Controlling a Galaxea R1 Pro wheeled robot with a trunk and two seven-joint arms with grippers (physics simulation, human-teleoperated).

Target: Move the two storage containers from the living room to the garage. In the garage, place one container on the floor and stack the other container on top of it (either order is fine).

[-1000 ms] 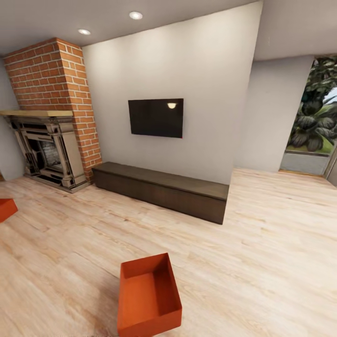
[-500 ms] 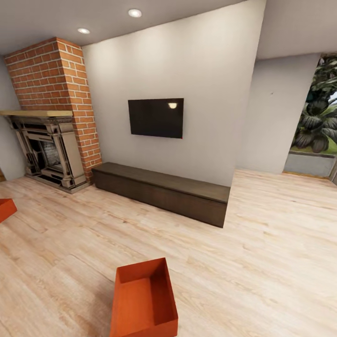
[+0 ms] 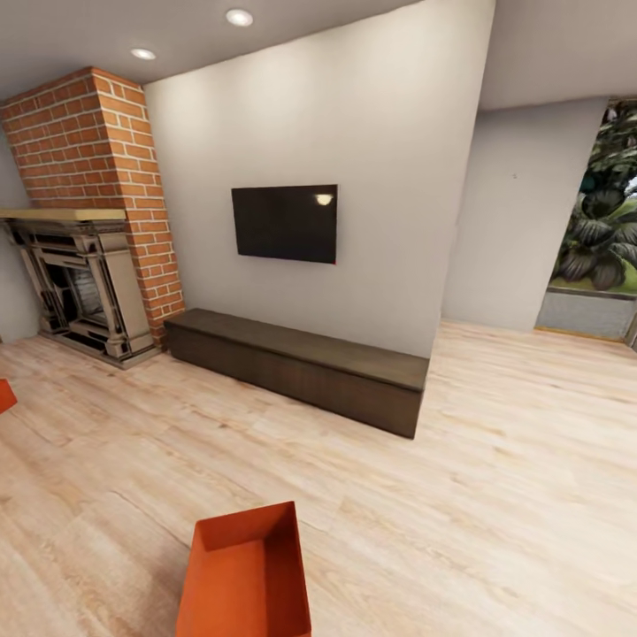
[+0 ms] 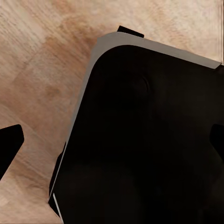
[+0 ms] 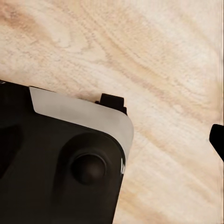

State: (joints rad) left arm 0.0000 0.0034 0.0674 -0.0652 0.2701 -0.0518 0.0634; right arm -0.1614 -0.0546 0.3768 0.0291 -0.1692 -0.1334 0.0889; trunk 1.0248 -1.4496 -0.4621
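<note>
Approach in the living room: one orange-red lidless rectangular bin point(image 3: 243, 579) lies near, left of centre, on light wood planks point(image 3: 495, 495); I should square up first, gripper states indeterminable.

The light wood plank floor point(image 3: 495, 478) bears two orange-red bins point(image 3: 243, 584), well apart point(image 3: 4, 395).

Room had a light wood plank floor point(image 3: 495, 495) and cream walls point(image 3: 372, 115). Red-brick fireplace point(image 3: 84, 212) stood at left with a pale mantel over a dark surround. Black TV point(image 3: 284, 223) was wall-mounted above a long low dark wood bench point(image 3: 296, 367). Two recessed ceiling lights point(image 3: 239, 17) were on. Glass door point(image 3: 597, 221) at far right showed green foliage outside.
</note>
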